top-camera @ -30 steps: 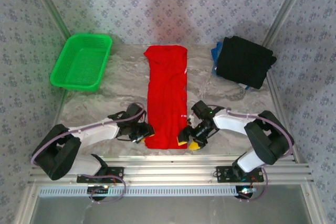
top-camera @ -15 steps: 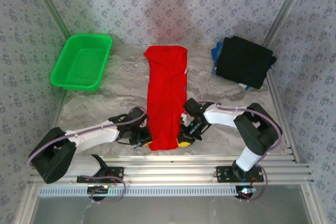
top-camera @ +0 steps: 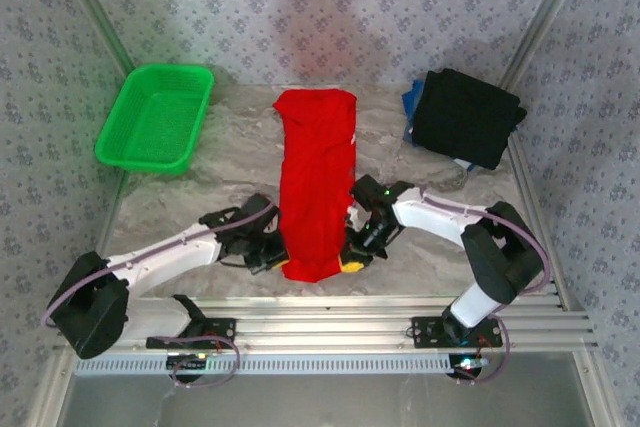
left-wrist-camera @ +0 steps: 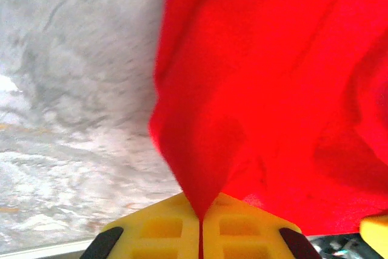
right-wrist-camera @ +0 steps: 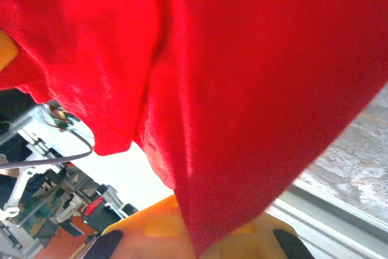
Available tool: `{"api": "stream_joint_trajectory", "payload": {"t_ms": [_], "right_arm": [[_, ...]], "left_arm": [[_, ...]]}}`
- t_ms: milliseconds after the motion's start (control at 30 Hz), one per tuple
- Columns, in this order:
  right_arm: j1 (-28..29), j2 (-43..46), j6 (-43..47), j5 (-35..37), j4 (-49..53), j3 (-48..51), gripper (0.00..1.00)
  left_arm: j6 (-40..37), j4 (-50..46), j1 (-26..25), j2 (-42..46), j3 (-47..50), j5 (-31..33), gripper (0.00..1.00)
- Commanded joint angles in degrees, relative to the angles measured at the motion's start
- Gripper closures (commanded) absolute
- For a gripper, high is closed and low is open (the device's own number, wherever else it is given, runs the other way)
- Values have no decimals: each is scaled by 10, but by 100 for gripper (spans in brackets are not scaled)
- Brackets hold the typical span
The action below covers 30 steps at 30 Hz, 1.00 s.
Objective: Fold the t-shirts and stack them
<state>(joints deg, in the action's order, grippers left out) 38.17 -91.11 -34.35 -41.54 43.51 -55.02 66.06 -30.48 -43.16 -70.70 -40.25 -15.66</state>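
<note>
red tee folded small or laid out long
Laid out long: red tee is a narrow strip, near end pinched by left gripper and right gripper.

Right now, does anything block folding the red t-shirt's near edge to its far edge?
Nothing visible does. The left gripper and right gripper hold the red t-shirt by its near corners; the green basket and black t-shirt sit off to either side.
</note>
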Motion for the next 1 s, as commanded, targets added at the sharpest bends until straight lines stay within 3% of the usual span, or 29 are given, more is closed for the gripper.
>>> {"api": "stream_joint_trajectory", "payload": {"t_ms": [0, 500, 967], "right_arm": [[-30, -5, 25, 4, 64, -68, 100], [-167, -231, 121, 27, 162, -401, 100], [-210, -375, 121, 37, 194, -582, 100]], "left_arm": [[-25, -36, 31, -15, -68, -6, 93], [-198, -104, 181, -261, -355, -48, 96], [-258, -117, 249, -399, -488, -73, 96]]}}
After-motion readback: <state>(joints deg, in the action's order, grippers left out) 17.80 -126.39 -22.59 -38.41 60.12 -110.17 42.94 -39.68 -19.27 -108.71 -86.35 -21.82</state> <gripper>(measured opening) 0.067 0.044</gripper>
